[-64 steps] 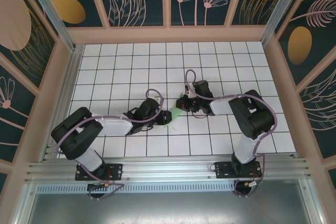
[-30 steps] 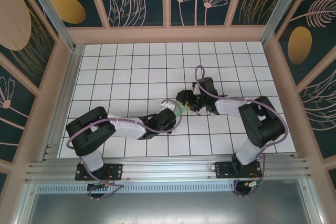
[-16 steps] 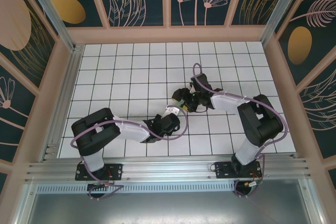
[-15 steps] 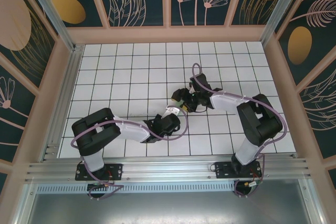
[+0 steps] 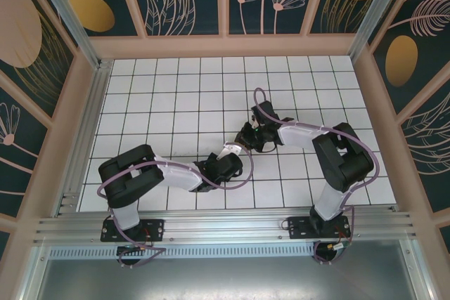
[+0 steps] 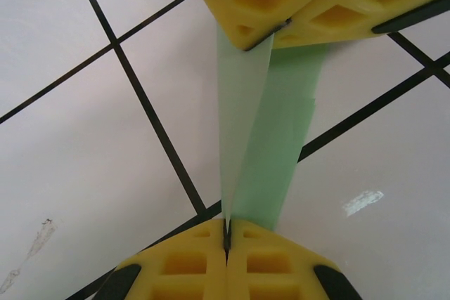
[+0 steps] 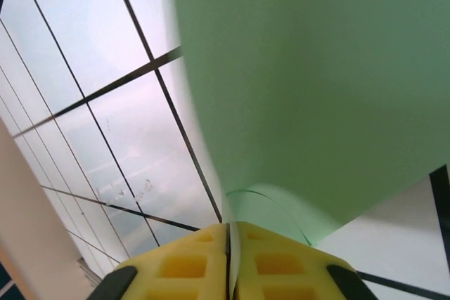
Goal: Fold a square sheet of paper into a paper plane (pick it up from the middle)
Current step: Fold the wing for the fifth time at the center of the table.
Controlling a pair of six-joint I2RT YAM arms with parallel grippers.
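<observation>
Left pincer (image 6: 226,228) is clamped tight on one end of the folded green paper (image 6: 271,138), right pincer (image 6: 278,26) bites the other end, and the slim strip spans between them over the middle of the tiled worktop (image 6: 84,145).

Both grippers closed, facing each other tip to tip.
From above I see my left arm (image 5: 165,172) lying low, its forearm running right to the left gripper (image 5: 238,150). My right arm (image 5: 339,159) is bent at the elbow, its forearm reaching left to the right gripper (image 5: 247,136), and the two heads sit just beside each other. On both wrist cameras the yellow fingers (image 6: 183,258) are pressed flat together, with no gap at the seam.
</observation>
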